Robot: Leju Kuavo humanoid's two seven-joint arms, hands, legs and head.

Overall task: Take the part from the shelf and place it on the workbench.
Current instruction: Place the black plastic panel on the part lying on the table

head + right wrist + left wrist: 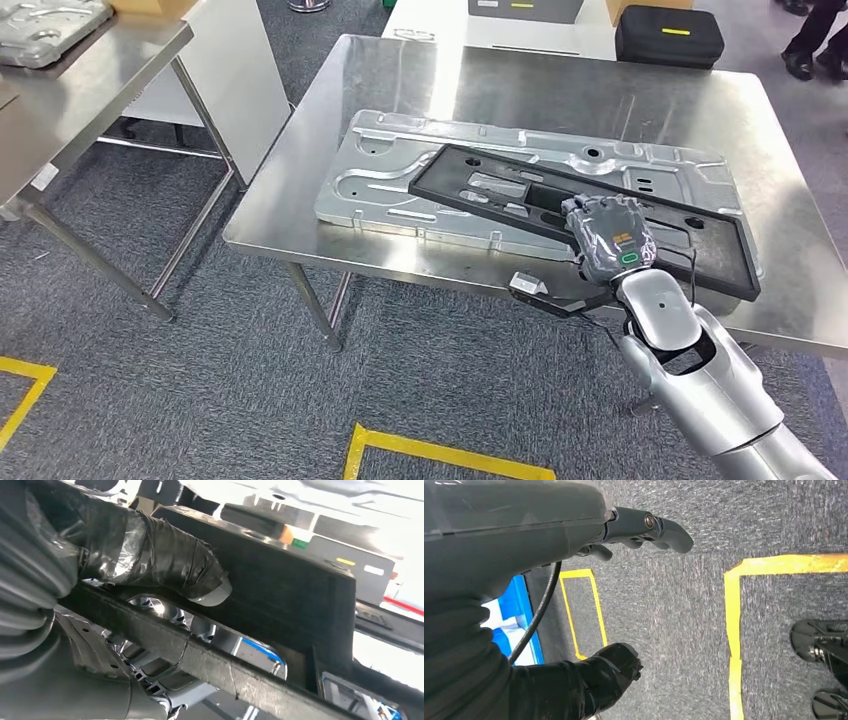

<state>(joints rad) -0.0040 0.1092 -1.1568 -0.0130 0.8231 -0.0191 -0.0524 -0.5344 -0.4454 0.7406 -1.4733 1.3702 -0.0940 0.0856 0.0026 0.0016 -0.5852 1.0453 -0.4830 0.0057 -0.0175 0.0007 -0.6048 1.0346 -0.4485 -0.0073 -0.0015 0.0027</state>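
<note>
Head view. A stainless steel workbench is carrying a large silver stamped sheet-metal panel, which is lying flat across its middle. A long black rectangular plastic frame part is being held up above that panel, angled from the bench centre toward 4 o'clock, its far end reaching the bench's near-right edge. The right hand, in a grey cover, is sitting over the frame's near rail at about 4 o'clock from the bench centre, with the silver forearm coming up from 5 o'clock. A black zippered case with a yellow stripe is standing on a white table at 1 o'clock. A second steel table is standing at 10 o'clock with a grey moulded tray on it; what the tray holds I cannot tell.

Left wrist view. The left hand is hanging over grey carpet marked with yellow tape lines. Its fingers are curling loosely and holding nothing.

Right wrist view. The tape-wrapped thumb is pressing on the black frame's underside, while the other fingers are passing over the rail, so the hand is clamping the part. The hand's grey fingers and the room are showing through the frame's opening.
</note>
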